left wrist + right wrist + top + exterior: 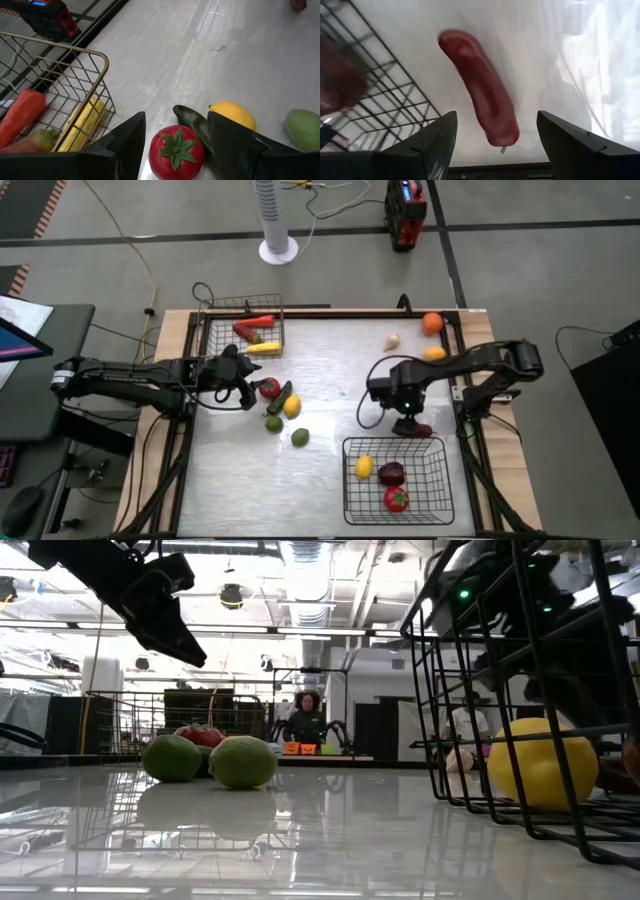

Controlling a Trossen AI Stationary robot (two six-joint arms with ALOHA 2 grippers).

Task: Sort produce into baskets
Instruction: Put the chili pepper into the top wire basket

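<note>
3 pieces in black basket (349, 480); 3 in grey basket (212, 330)

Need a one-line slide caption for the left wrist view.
Left end effector open over a red tomato, beside a dark green pepper, lemon and wire basket.

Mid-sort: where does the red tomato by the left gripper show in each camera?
High: red tomato, just right of the left gripper.
Low: red patch behind the two green fruits.
Left wrist: between the open fingers.
Right wrist: not in it.
Shared landmark: lemon.
</note>
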